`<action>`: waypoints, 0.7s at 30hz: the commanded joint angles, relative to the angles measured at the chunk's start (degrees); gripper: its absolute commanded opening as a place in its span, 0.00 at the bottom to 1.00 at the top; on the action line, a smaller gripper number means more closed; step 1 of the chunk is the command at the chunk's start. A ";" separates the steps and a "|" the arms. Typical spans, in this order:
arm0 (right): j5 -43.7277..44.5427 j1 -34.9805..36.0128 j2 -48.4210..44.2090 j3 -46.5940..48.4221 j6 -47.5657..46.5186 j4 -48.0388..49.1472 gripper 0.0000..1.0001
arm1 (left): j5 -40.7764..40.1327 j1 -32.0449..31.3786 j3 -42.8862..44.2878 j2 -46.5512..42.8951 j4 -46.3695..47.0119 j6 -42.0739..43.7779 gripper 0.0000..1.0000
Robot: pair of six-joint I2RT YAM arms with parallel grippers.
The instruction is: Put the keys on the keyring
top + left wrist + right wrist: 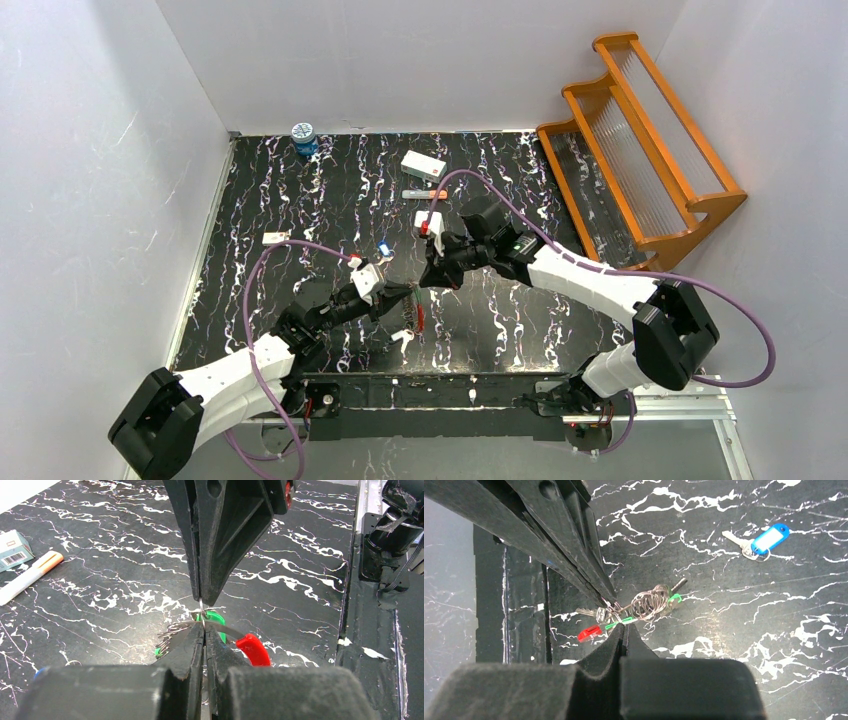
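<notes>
1. The keyring (pixel 647 604) sits near the front middle of the black marbled table (pixel 520 330), between the two arms. From my right wrist view it reads as a tangle of thin silver loops.
2. I see a red piece (pixel 252 650) and a green piece (pixel 216 617) attached to it, both just beside my fingertips.
3. My left gripper (pixel 204 632) has its jaws pressed fully together, pinching the thin silver wire of the loop at the tips.
4. My right gripper (pixel 624 630) is likewise clamped tight, tip to tip with the left one, nipping the same wire from the opposite side.
5. The two sets of fingers almost touch, with only a short length of wire showing between them.
6. A blue-headed key (pixel 764 539) lies flat on the table, apart from the ring and on its far side.
7. A few thin silver blades fan out beside the loops, but I cannot tell whether they are threaded on.
8. Farther back I see an orange-tipped marker (pixel 30 577) beside a small box (pixel 12 550).
9. A blue jar (pixel 303 137) stands at the far edge, and an orange rack (pixel 640 140) leans at the far right.
</notes>
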 commanded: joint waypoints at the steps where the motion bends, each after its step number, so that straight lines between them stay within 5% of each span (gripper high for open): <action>1: 2.57 0.19 -1.27 -0.74 0.75 1.98 0.01 | 1.47 -0.24 -0.11 -0.41 0.96 0.29 0.00; 13: 3.88 0.13 -1.09 -1.44 0.96 2.51 0.02 | 1.15 -0.24 -0.48 -1.12 1.04 0.12 0.00; 21: 5.90 0.19 -6.91 -7.01 0.78 11.44 0.67 | 1.18 -0.24 -0.47 -1.30 1.08 0.62 0.00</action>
